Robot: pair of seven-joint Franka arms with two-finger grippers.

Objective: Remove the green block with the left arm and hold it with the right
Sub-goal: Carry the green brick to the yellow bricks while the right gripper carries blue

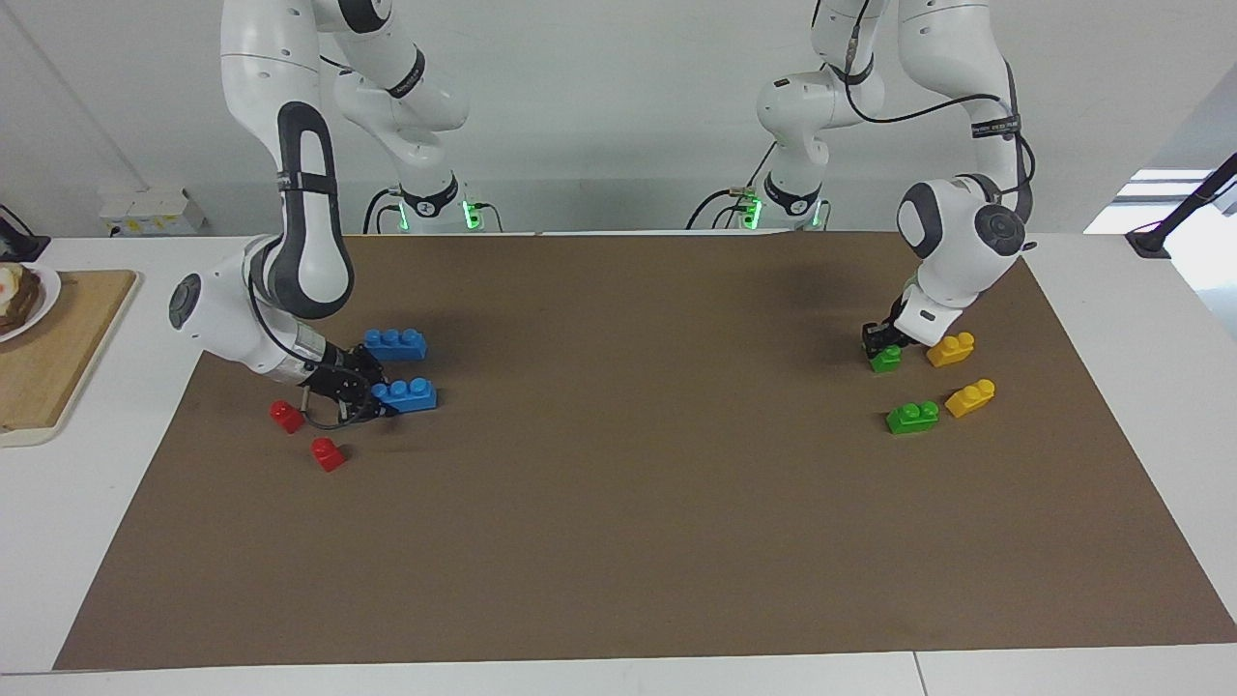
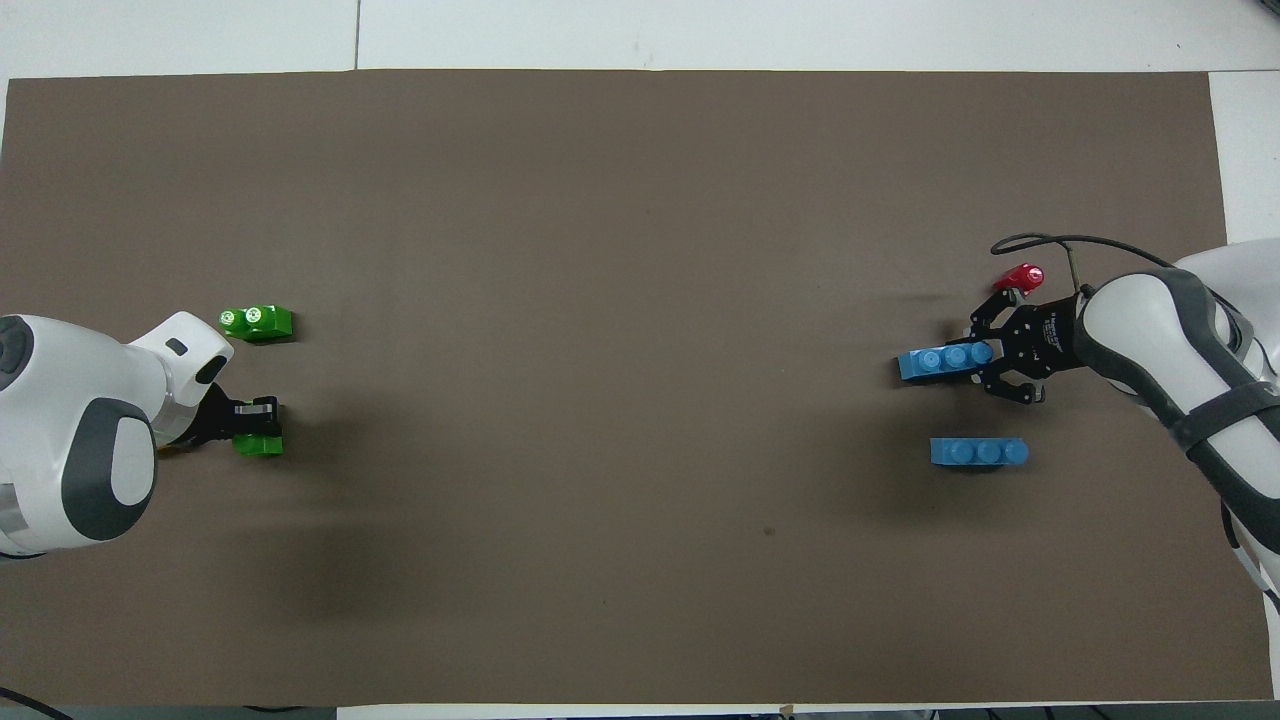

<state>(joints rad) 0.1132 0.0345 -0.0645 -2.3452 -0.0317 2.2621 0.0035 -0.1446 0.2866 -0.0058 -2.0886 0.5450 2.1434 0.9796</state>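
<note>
Left claw pinching green block beside 1 yellow brick could nudge it; right claw pinching blue brick may slip.

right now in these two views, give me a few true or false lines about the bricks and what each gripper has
1. The left gripper is shut on a green block. True.
2. The right gripper holds a red brick. False: it is shut on one end of a blue brick; the two red bricks lie loose on the mat.
3. A second green block lies free beside a yellow brick. True.
4. Both blue bricks are stacked together. False: the other blue brick lies apart, nearer to the robots.
5. There are three yellow bricks. False: only two show, the other by the left gripper.
</note>
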